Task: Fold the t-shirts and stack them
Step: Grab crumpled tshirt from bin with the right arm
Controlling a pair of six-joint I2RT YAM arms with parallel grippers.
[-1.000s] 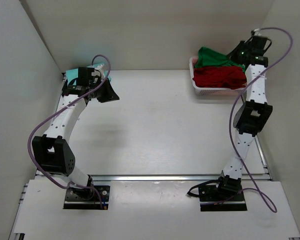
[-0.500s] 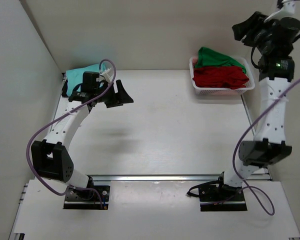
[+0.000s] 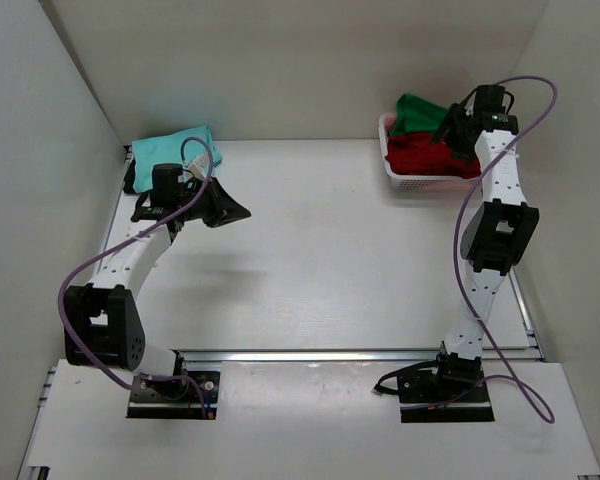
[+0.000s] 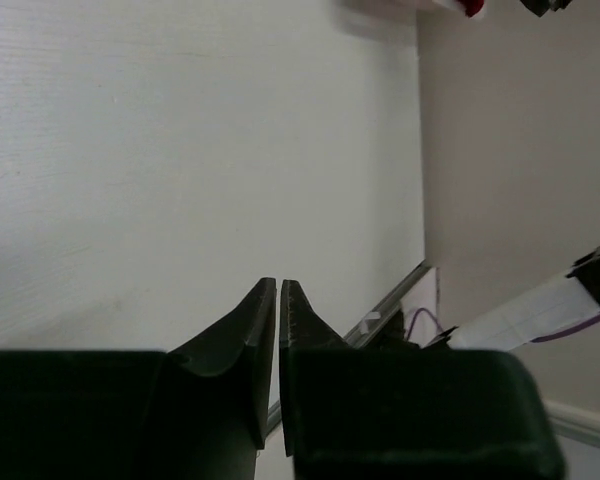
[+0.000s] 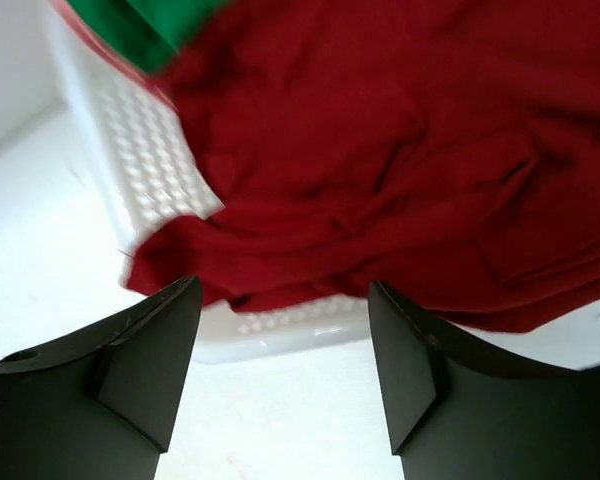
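First, the left gripper (image 4: 279, 285) hangs over bare table (image 3: 330, 250) well to the left of the basket (image 3: 420, 186), its fingers pressed together on nothing. The right gripper (image 5: 285, 288) hovers just above the basket's front rim, fingers spread wide with no cloth between them. The dark red t-shirt (image 5: 380, 150) lies crumpled in the basket, one fold spilling over that front rim. It looks light, limp and prone to bunching, so a pinch on a thick ridge of folds near the spilling edge should lift it; a single thin layer might slip. The bright green t-shirt (image 5: 150, 25) sits at the back of the basket, touching the red one, so a deep grab could drag both. The light teal t-shirt (image 3: 170, 148) lies far left of the basket.
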